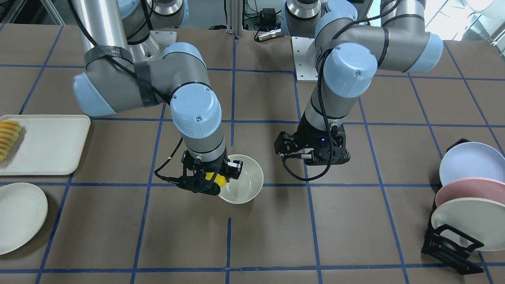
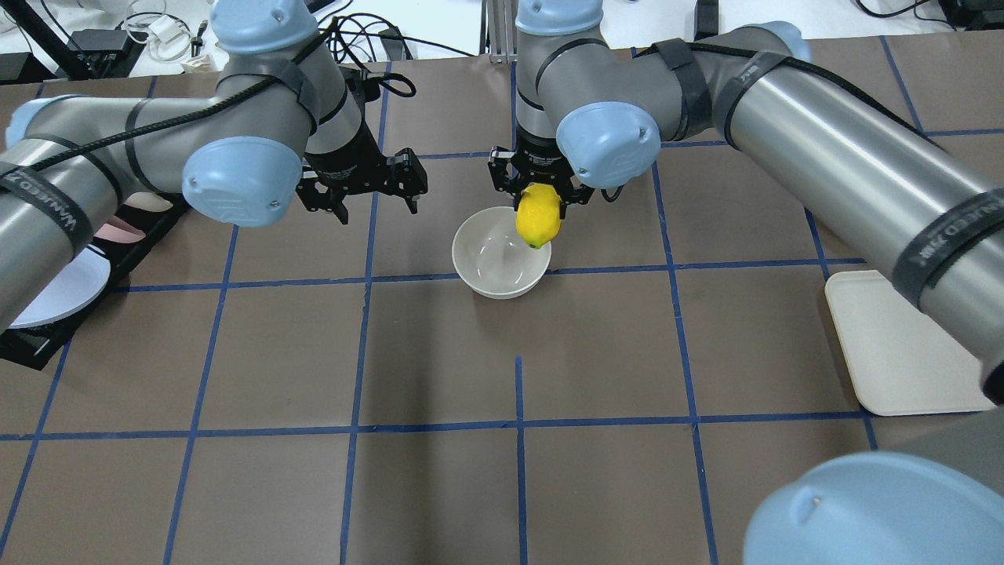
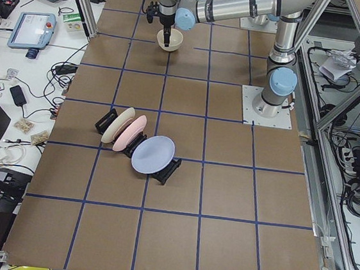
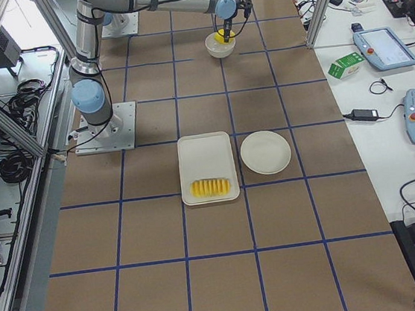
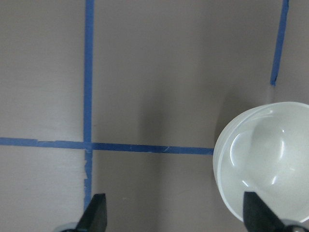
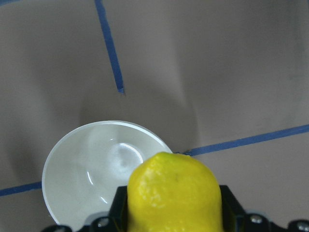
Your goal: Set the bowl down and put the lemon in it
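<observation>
The cream bowl [image 2: 490, 259] stands upright on the table near the middle. My right gripper [image 2: 539, 210] is shut on the yellow lemon [image 2: 539, 220] and holds it just above the bowl's rim on the robot's right side. In the right wrist view the lemon [image 6: 174, 193] fills the bottom, with the bowl [image 6: 91, 169] below and to its left. The front view shows the lemon [image 1: 219, 180] at the bowl's [image 1: 246, 183] left rim. My left gripper [image 2: 376, 210] is open and empty, to the left of the bowl; its fingertips [image 5: 96, 212] frame bare table, with the bowl [image 5: 270, 164] at the right.
A cream tray [image 1: 51, 146] with a row of orange-yellow slices [image 1: 8, 139] and a flat cream plate [image 1: 19, 217] lie on the robot's right side. A black rack of pastel plates [image 1: 469, 189] stands on its left side.
</observation>
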